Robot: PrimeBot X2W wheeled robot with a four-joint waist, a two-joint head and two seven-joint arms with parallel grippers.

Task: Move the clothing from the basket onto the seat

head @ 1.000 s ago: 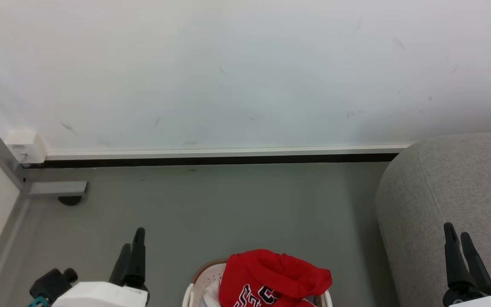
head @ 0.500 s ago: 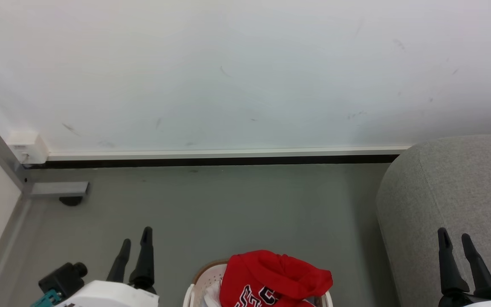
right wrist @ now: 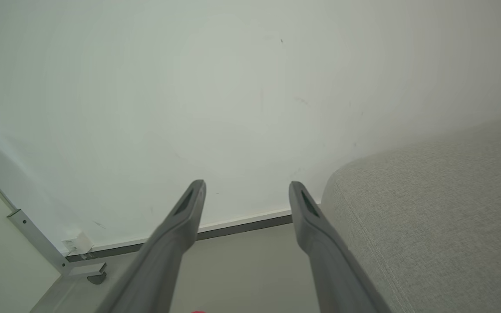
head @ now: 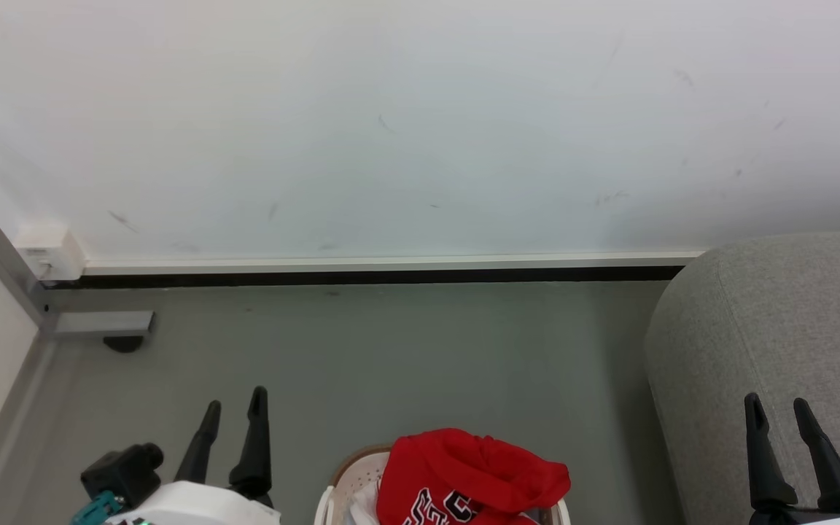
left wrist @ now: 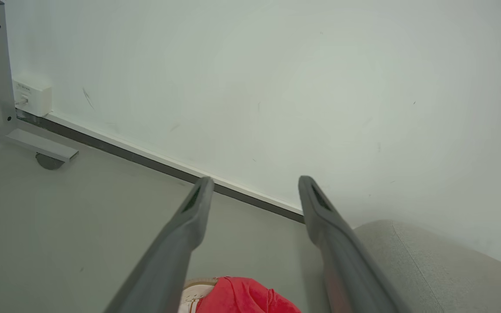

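Writing: the jersey (head: 471, 474) carries black-and-white lettering on its red front. The bottom edge of the head view cuts it off and no word can be read. A small label sits on the white wall box (head: 47, 251) at 9 o'clock, too small to read.

Location of items: the jersey lies heaped in the basket (head: 347, 477) at 6 o'clock in the head view, rising above the brown rim. A pale cloth shows just beside it at its 9 o'clock, inside the basket. The basket stands on the grey floor (head: 391, 350). The sofa (head: 777, 328) fills the 4 o'clock area, apart from the basket, with its far end near the wall (head: 420, 131).

Arm pose: the left pincer (head: 236, 397) is at 7 o'clock, near the basket, fingers pointing toward 12 and leaning slightly toward 1. Its jaws stand parted and hold nothing. The right pincer (head: 776, 399) is at 5 o'clock, over the sofa, fingers pointing toward 12. Its jaws are likewise spread and hold nothing. Each wrist view shows its two fingers well separated, aimed at the wall.

A grey metal leg (head: 103, 322) rests on the floor at 8 o'clock.
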